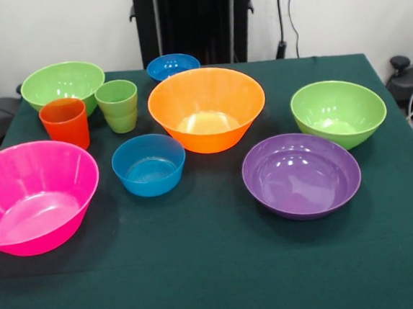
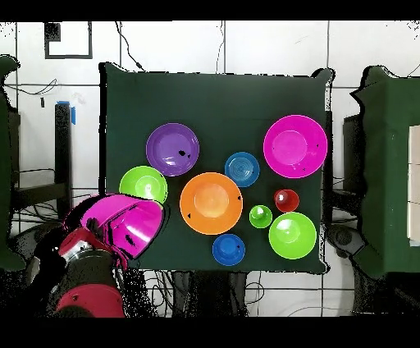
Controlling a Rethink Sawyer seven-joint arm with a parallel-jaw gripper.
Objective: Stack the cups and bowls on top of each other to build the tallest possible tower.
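Gripper: closed on a tilted pink bowl [image 2: 131, 223] at the overhead's lower left.
Cups: orange-red cup [image 1: 65, 122] and green cup [image 1: 118, 104] standing side by side, upper left.
Orange bowl [image 1: 206, 109]: sitting mid-table [image 1: 217, 276].

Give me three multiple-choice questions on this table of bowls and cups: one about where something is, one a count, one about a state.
1. In the front view, what stands between the orange cup and the orange bowl?
A. the green cup
B. the purple bowl
C. a pink bowl

2. How many blue bowls are there?
A. one
B. two
C. three

3. On the table, everything stands:
A. nested in one pile
B. upside down
C. upright and unstacked

Answers:
1. A, the green cup sits just beside the orange cup, on the orange bowl's side.
2. B, one blue bowl lies in front of the orange bowl and one behind it.
3. C, every opening faces up and nothing sits inside anything else.
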